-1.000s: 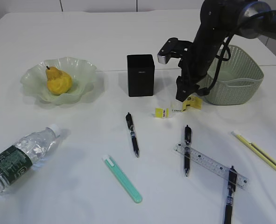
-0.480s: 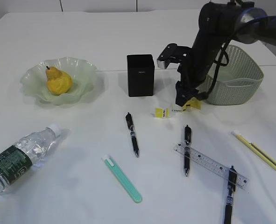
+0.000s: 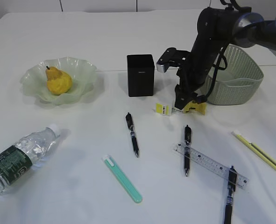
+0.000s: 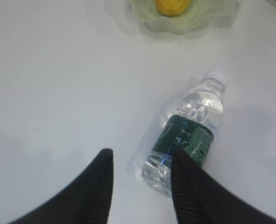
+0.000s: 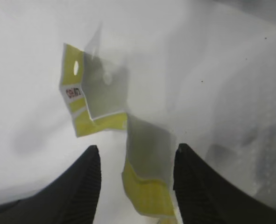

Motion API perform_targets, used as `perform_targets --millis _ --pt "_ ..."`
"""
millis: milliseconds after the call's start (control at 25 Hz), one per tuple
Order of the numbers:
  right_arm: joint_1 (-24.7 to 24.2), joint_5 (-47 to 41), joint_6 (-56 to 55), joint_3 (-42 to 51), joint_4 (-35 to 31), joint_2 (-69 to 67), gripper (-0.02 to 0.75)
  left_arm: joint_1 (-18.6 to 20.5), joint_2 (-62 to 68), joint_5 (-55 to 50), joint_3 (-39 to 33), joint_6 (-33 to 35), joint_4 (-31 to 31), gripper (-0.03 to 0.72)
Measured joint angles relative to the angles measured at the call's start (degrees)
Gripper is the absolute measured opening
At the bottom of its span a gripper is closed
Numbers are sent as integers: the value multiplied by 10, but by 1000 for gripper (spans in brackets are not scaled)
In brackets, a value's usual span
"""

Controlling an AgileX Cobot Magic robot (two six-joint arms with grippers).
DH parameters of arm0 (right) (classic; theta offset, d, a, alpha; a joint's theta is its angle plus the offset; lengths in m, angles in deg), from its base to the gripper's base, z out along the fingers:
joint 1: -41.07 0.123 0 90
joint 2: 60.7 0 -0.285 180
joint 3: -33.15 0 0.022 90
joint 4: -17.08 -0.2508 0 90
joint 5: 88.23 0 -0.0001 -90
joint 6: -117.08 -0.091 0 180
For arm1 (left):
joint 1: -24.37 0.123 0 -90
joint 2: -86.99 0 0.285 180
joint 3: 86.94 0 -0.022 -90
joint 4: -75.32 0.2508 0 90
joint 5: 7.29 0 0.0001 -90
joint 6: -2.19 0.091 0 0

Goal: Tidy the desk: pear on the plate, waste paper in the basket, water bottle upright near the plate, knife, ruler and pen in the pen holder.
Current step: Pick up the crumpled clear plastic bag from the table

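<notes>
A: We start at the right gripper [image 3: 183, 105]. It is down at the table [image 3: 81, 186], between the holder [image 3: 140, 75] and the basket [image 3: 233, 79]. In the wrist view a yellow-and-clear strip of waste paper [image 5: 147, 179] lies between its fingers [image 5: 79, 186], which stand apart; we cannot tell whether they press on it.

B: We agree. The other end of the same strip, also yellow and clear, lies just beyond the fingers. And the left gripper [image 4: 140, 186]?

A: We see it only from its own wrist camera. Its fingers are apart with nothing between them, and it hangs over the bottle [image 4: 187, 135], one finger in front of the bottle's base end.

B: The bottle lies on its side, white cap toward the plate [image 3: 79, 74], well apart from it. The pear [image 3: 58, 80] sits on the plate.

A: Moving outward, we see the ruler [image 3: 211, 164] flat on the table at front right, with one black pen [image 3: 187, 149] across its left end and another [image 3: 230, 193] at its right end.

B: A third black pen [image 3: 132, 134] lies in front of the holder. We also see a teal knife [image 3: 123, 179] at front centre and a yellow knife [image 3: 257, 150] at far right.
</notes>
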Motion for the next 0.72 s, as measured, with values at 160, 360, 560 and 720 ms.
perform_targets --millis 160,360,560,720 --pt "0 4 0 0 0 0 407 0 0 0 0 0 0 286" --pt "0 9 1 0 0 -2 407 0 0 0 0 0 0 286" --pt "0 10 1 0 -7 -6 407 0 0 0 0 0 0 286" --pt "0 11 1 0 -16 -7 407 0 0 0 0 0 0 286"
